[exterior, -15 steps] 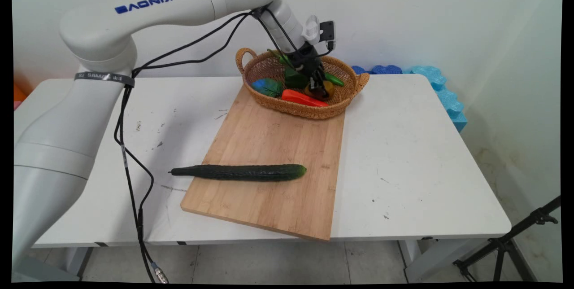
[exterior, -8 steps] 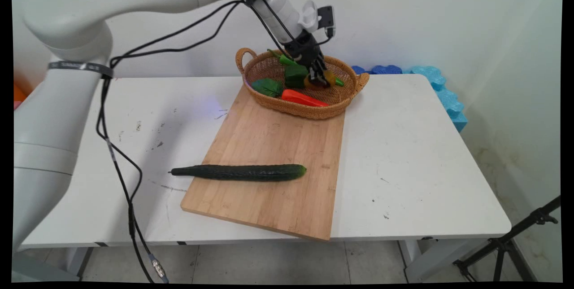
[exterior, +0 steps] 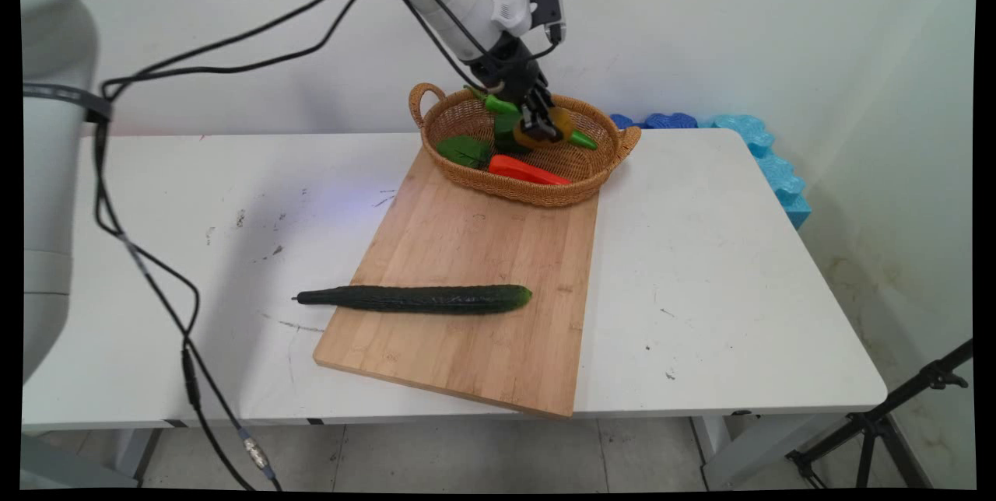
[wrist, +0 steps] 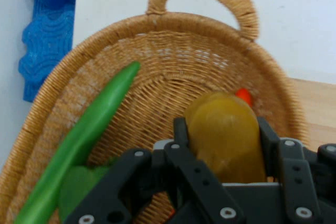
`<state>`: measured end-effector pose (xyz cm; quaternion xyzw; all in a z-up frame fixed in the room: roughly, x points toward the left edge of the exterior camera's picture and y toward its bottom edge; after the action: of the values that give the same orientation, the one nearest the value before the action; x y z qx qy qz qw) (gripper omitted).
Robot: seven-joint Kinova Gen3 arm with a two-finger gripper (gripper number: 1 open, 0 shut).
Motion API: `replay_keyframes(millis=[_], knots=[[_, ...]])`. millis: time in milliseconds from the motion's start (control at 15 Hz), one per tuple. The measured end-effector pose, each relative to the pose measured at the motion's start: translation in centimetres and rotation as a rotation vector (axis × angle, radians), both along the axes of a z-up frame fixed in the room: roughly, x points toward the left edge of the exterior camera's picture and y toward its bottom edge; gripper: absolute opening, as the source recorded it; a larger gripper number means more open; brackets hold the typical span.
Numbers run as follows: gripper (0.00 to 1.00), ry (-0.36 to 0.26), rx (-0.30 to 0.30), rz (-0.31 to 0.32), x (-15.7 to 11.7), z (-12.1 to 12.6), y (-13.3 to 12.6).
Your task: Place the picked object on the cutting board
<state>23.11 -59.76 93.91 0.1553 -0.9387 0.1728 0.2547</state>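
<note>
My gripper [exterior: 542, 124] is shut on a yellow-brown pepper [exterior: 554, 126] and holds it just above the inside of the wicker basket [exterior: 603, 166]. In the hand view the yellow-brown pepper [wrist: 223, 137] sits clamped between my two black fingers [wrist: 181, 135], over the wicker basket [wrist: 173, 72]. A long green chili [wrist: 84, 135] lies along the basket's wall. In the main view a red pepper [exterior: 525, 170], a green leafy piece [exterior: 464, 149] and the green chili [exterior: 580, 140] rest in the basket.
A wooden cutting board [exterior: 467, 268] lies in front of the basket, with a dark green cucumber [exterior: 416, 298] across its near left part, its tip overhanging onto the white table [exterior: 724, 283]. Blue foam pieces [exterior: 766, 159] sit at the table's far right edge.
My gripper has risen out of the basket's bottom and shifted slightly left, lifting the yellow-brown pepper with it. The cucumber and board have not moved.
</note>
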Motion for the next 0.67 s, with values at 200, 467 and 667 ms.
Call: replay_keyframes(millis=[200,467,667], knots=[[0.00,0.011,0.011,0.015,0.6,1.0,2.9],[0.00,0.021,0.044,0.034,1.6,1.4,6.8],[0.00,0.019,0.067,0.035,2.3,1.0,8.9]])
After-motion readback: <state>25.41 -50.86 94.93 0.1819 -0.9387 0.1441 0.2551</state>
